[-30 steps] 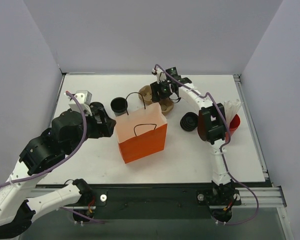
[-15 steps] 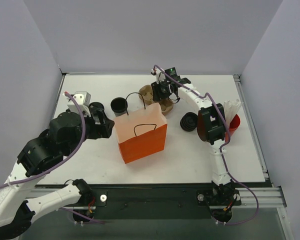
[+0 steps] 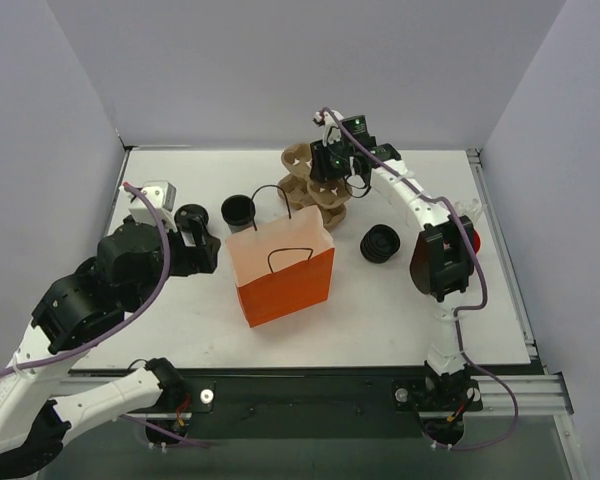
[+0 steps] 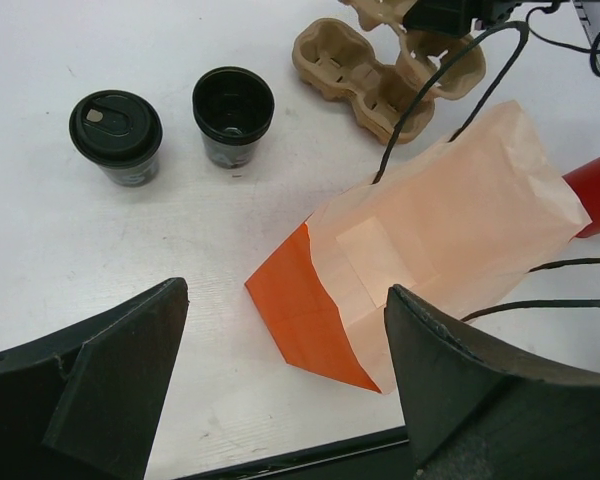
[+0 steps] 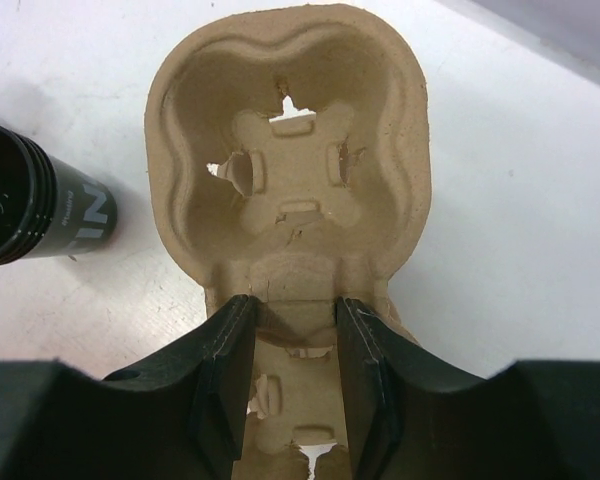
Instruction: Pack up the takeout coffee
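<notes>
Pulp carrier (image 5: 285,150), one: the right gripper (image 5: 292,320) is pinching its centre ridge. The left gripper (image 4: 283,300) is hanging wide open, empty. One takeout coffee (image 4: 115,122) is standing beside one lidless cup (image 4: 233,105), near one orange bag (image 4: 315,335).

White surface (image 3: 380,310), walled on three sides. Left rear: the takeout coffee (image 3: 191,216), lidded, stood upright; just beside it on the right, apart, an open black cup (image 3: 238,210) with no lid. Centre: orange paper bag (image 3: 285,280) stood upright, mouth up, black handles. Right of the bag, a stack of black lids (image 3: 379,243). Far centre: pulp cup carrier (image 5: 190,150); could not tell whether it rested on the surface.
</notes>
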`<control>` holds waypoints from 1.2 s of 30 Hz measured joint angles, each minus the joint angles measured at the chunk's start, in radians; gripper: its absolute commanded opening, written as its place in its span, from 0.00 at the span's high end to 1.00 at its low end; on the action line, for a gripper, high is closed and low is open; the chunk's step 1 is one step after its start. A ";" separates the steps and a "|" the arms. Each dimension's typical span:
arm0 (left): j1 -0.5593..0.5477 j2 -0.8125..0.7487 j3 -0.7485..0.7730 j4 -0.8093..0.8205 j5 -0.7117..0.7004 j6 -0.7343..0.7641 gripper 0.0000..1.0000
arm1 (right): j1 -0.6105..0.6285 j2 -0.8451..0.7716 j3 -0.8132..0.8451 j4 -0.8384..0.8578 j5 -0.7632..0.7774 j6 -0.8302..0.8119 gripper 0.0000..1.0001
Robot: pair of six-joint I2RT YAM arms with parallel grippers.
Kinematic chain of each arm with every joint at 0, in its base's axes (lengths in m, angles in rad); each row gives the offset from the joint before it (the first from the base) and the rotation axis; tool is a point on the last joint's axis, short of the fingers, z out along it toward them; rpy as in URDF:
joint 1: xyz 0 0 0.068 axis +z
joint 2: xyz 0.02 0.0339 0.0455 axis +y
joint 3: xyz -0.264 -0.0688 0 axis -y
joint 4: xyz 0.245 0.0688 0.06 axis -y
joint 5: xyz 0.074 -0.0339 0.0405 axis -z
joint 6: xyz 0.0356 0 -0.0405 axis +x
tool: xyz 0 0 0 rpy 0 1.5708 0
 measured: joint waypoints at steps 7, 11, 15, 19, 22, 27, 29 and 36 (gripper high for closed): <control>0.000 0.049 0.028 -0.018 -0.038 -0.039 0.20 | -0.033 -0.084 -0.004 -0.009 0.058 0.050 0.74; 0.000 0.076 0.033 -0.014 -0.048 -0.115 0.26 | -0.075 -0.159 -0.005 -0.026 0.073 0.083 0.74; 0.000 0.078 0.002 -0.002 -0.039 -0.200 0.29 | -0.101 -0.295 -0.034 -0.035 0.059 0.091 0.73; 0.000 0.098 -0.049 -0.036 -0.028 -0.286 0.29 | -0.085 -0.453 -0.049 -0.035 -0.006 0.094 0.73; 0.000 0.098 -0.111 -0.029 -0.010 -0.319 0.31 | -0.057 -0.560 -0.050 -0.029 -0.085 0.098 0.73; 0.000 0.024 -0.202 0.013 0.038 -0.338 0.32 | 0.009 -0.679 -0.065 -0.020 -0.173 0.108 0.73; 0.000 0.009 -0.212 0.035 0.051 -0.338 0.32 | 0.041 -0.706 -0.091 -0.015 -0.197 0.104 0.73; 0.000 0.064 -0.214 0.105 0.077 -0.330 0.50 | 0.121 -0.748 -0.254 0.018 -0.278 0.098 0.73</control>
